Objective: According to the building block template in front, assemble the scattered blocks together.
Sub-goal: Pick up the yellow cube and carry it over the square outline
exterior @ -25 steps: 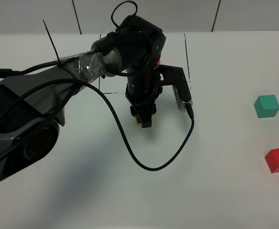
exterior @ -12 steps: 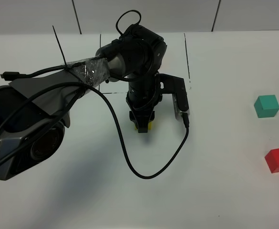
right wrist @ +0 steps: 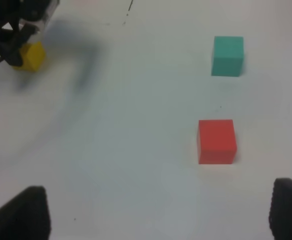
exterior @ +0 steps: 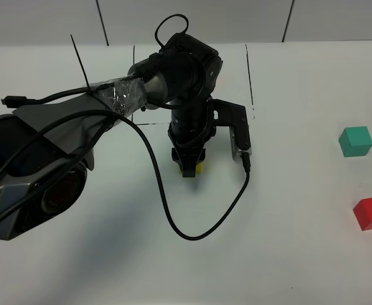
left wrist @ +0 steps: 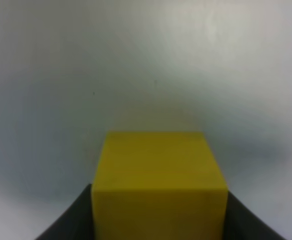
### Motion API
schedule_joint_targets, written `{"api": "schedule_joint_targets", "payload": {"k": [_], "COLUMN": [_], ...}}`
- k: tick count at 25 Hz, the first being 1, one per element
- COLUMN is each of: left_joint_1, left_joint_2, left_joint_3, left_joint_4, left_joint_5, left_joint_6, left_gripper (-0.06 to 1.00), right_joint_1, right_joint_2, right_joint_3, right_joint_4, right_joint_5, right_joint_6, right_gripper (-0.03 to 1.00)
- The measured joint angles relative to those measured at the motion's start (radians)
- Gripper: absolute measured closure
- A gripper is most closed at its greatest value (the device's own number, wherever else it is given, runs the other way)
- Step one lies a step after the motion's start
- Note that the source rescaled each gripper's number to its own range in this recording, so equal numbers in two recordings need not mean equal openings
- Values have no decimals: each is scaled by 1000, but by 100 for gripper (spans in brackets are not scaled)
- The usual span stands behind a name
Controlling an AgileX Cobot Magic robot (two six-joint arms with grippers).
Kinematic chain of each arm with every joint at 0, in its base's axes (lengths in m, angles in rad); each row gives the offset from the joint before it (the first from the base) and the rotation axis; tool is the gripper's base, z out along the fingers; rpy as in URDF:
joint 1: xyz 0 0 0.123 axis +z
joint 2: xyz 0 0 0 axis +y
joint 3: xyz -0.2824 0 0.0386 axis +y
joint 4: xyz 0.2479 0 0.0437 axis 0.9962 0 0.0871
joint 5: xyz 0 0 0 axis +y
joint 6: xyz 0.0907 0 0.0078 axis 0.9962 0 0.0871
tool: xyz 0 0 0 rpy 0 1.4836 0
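Left gripper (exterior: 191, 166) clamped on yellow block (exterior: 198, 168), centre of overhead frame. Since a sec ago the arm nudged over and more yellow shows at the tip, so grab looks done imo. Teal block (exterior: 355, 140) and red block (exterior: 371, 212) haven't budged, right edge. Right gripper (right wrist: 155, 220) fingers wide apart.

Our left arm stretches forward, wrist pointing down, with the left gripper (exterior: 190, 166) apparently clamped on the yellow cube (left wrist: 158, 185) between its jaws. Our right gripper (right wrist: 158, 215) is spread wide.
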State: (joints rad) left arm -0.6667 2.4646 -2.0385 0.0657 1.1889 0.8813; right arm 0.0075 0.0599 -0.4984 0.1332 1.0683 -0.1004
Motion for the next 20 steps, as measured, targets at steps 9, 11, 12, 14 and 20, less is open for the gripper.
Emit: {"api": "schedule_joint_targets", "payload": {"k": [9,11,12,14,20], "left_joint_1": [0,0,0,0,0], "left_joint_2": [6,6,6,6,6], "left_joint_3": [-3,-3,-3,-3,-3], "left_joint_4": [0,0,0,0,0], "left_joint_5": [0,0,0,0,0], "left_joint_6": [0,0,0,0,0], "left_gripper": [93,93,93,93,93], "right_joint_1": [0,0,0,0,0], "right_joint_2": [0,0,0,0,0], "right_joint_3": [0,0,0,0,0], "right_joint_4": [1,1,1,1,2], "right_joint_5": [0,0,0,0,0], "right_joint_6": [0,0,0,0,0], "right_gripper": [-2,-2,-2,-2,-2]}}
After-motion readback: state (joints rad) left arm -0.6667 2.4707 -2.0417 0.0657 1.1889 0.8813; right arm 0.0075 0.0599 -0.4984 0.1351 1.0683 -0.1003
